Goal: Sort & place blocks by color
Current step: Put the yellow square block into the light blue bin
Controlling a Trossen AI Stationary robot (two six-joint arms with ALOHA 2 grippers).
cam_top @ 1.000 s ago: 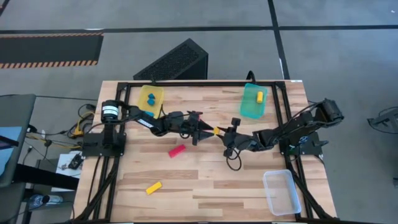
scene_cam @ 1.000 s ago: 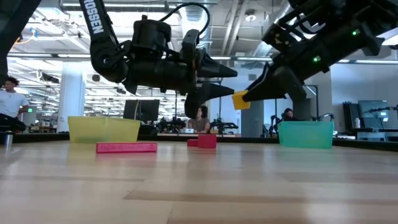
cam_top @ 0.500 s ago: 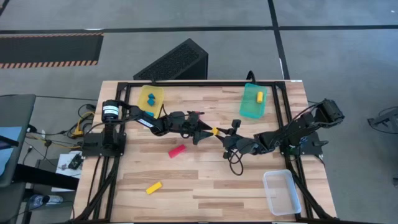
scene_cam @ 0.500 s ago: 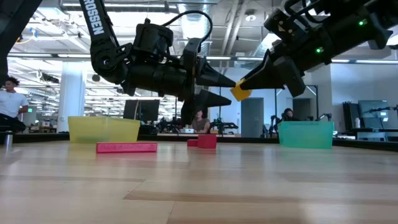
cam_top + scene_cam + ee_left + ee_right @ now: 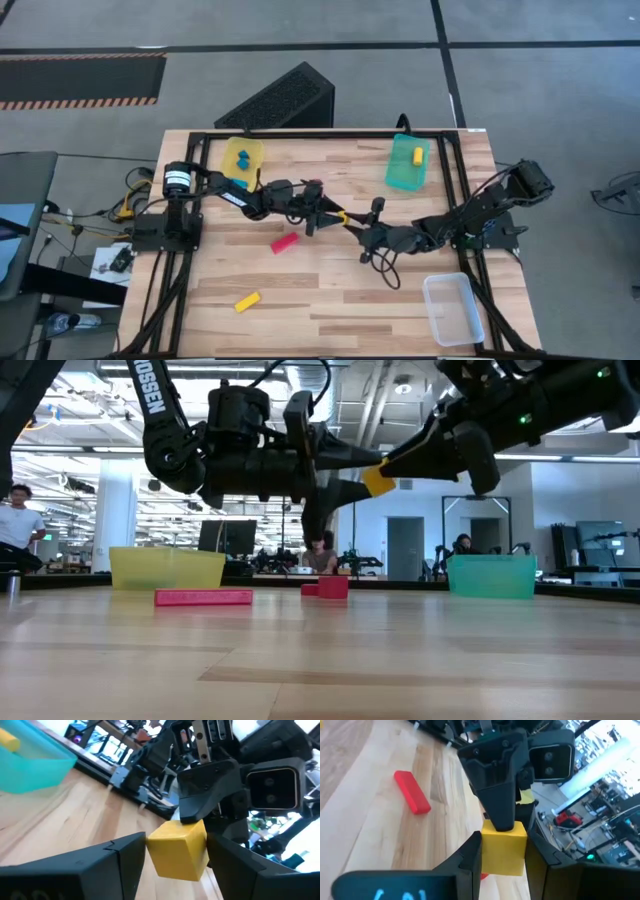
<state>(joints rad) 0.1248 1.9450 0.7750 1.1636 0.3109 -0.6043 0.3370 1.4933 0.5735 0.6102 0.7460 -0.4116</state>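
fingers of my right gripper (image 5: 347, 217) clenched on small yellow cube block (image 5: 379, 479), left gripper (image 5: 334, 215) fingers spread around it, red bar block (image 5: 285, 242) nearby, pale wooden table (image 5: 330, 300), office beyond

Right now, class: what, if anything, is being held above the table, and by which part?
The right gripper holds a yellow block by two opposite side faces. The left gripper's fingers flank the same block; whether they grip it cannot be told.

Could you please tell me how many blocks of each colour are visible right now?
Red toy blocks: 2, the long red bar and the short red block
Yellow toy blocks: 3, the small yellow cube, the yellow bar and the yellow block in the teal tray
Blue toy blocks: 3
Total: 8
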